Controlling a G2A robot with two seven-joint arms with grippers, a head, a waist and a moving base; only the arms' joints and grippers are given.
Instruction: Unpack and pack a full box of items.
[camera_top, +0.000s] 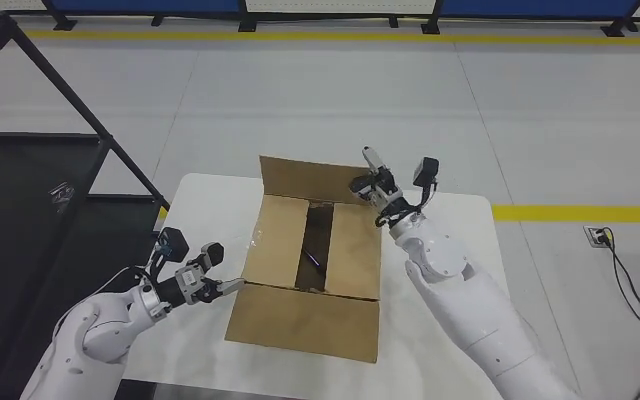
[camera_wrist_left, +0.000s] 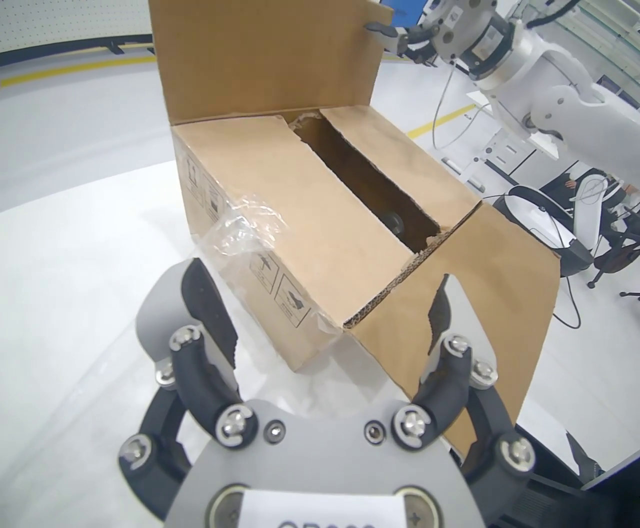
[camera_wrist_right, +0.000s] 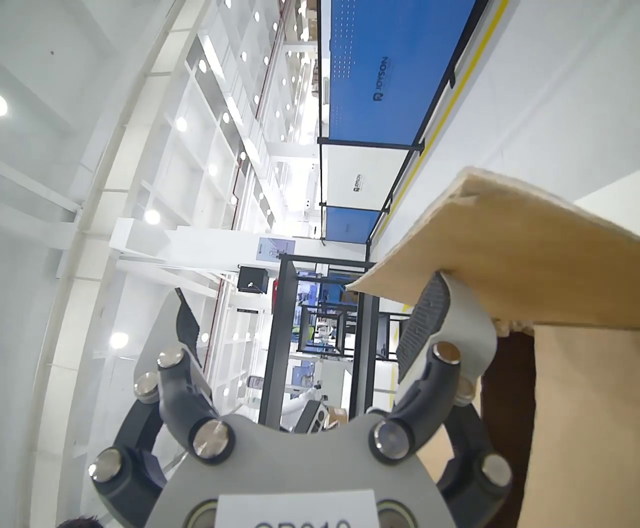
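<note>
Left pincer (camera_wrist_left: 320, 272) wide open beside box (camera_wrist_left: 310, 210); right pincer (camera_wrist_right: 310, 287) open, touching raised flap (camera_wrist_right: 525, 250).

Two inner flaps (camera_top: 275, 242) nearly shut over the cardboard box (camera_top: 300, 325) leave only a narrow dark slot (camera_top: 318, 245) for entry, the raised far flap (camera_top: 310, 178) walling off the back, bare counter (camera_top: 205, 205) open alongside.

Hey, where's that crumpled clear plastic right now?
In the left wrist view, the crumpled clear plastic clings to the upper side edge of the cardboard box, facing the left gripper, just ahead of its open jaws.
</note>
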